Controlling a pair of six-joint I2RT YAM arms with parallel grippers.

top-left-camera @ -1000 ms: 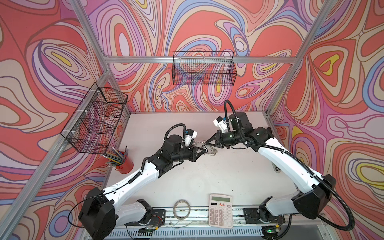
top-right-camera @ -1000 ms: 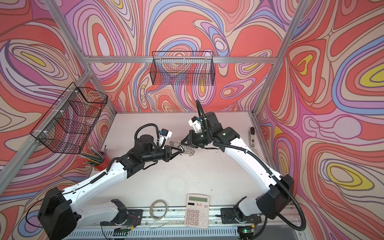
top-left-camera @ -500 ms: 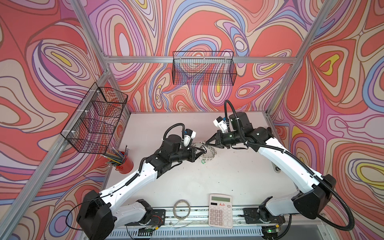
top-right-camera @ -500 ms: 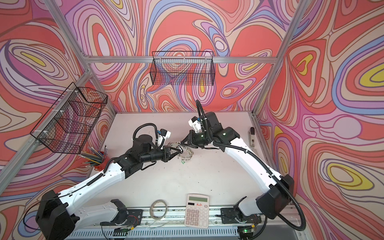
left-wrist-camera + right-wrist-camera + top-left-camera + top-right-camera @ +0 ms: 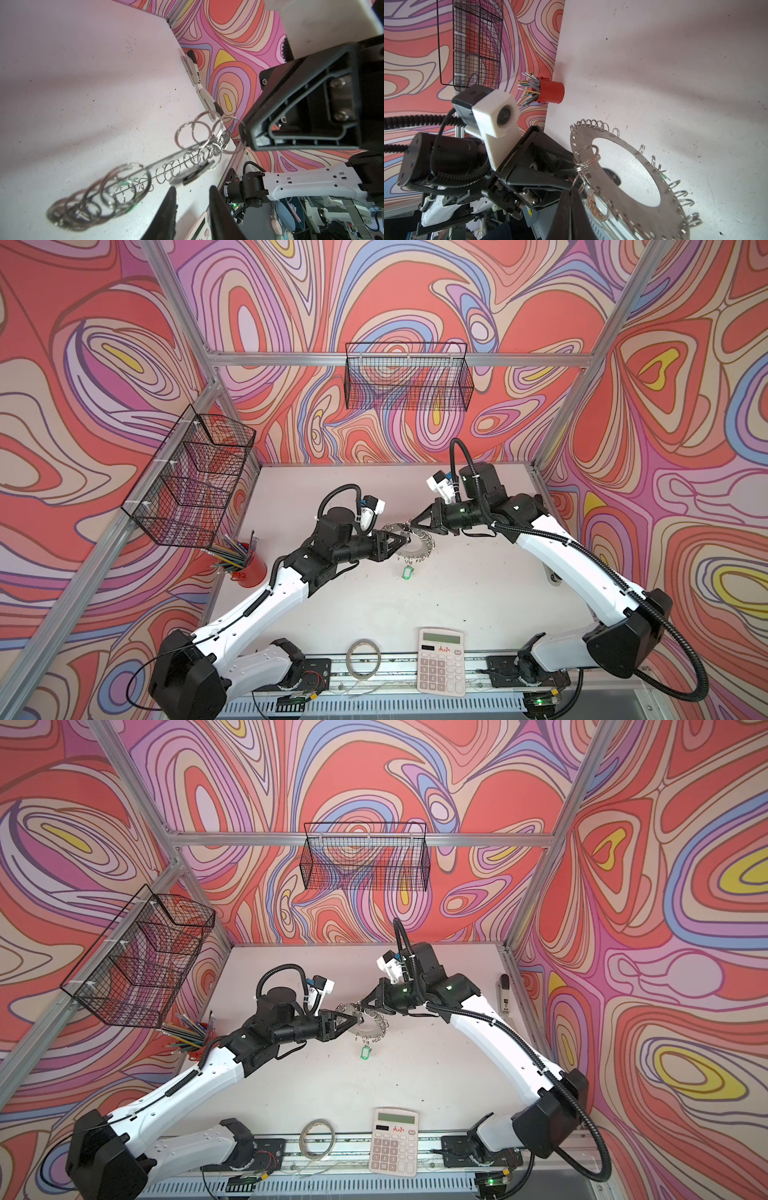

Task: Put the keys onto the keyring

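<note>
Your arms wear white plastic shells (image 5: 552, 547) over black joint housings (image 5: 336, 522). Ribbed black cable hoses (image 5: 415, 121) pass white camera blocks (image 5: 494, 116). Silver screws (image 5: 337, 83) stud a black triangular finger frame (image 5: 291, 89).

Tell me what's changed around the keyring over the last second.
The left gripper has opened its jaws and let go beside the keyring; the green-tagged key now dangles below the disc's edge, free of that gripper. The right gripper stayed shut on one of the keyring's wire loops, holding it up in about the same place.
</note>
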